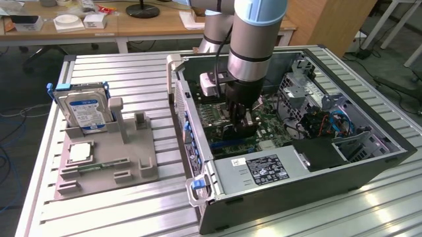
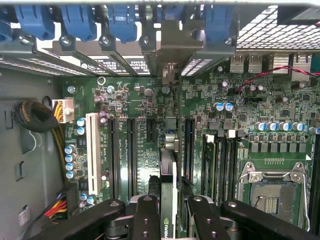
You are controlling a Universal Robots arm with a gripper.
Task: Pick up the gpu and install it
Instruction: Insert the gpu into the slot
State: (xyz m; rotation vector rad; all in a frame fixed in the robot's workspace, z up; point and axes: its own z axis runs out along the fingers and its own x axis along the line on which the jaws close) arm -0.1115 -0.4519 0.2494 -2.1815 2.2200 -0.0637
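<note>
The gpu (image 2: pixel 169 160) appears edge-on in the wrist view as a thin dark card standing upright over the green motherboard (image 2: pixel 140 100), in line with a long black slot. Its silvery bracket (image 2: pixel 170 47) reaches the row of rear slot openings. My gripper (image 2: pixel 170 220) is shut on the card, with black fingers (image 2: pixel 146 220) on either side of it. In the exterior view the gripper (image 1: pixel 240 126) is lowered inside the open computer case (image 1: pixel 369 163), with the dark gpu (image 1: pixel 242 132) just above the board.
A grey fixture (image 1: pixel 132 163) on the exterior view's left holds a silver hard drive (image 1: pixel 82 108), a green memory stick (image 1: pixel 99 166) and a small square chip (image 1: pixel 80 152). The power supply (image 1: pixel 264 168), drive cage (image 1: pixel 310 94) and cables (image 1: pixel 329 121) crowd the case. A CPU socket (image 2: pixel 272 195) lies beside the slots.
</note>
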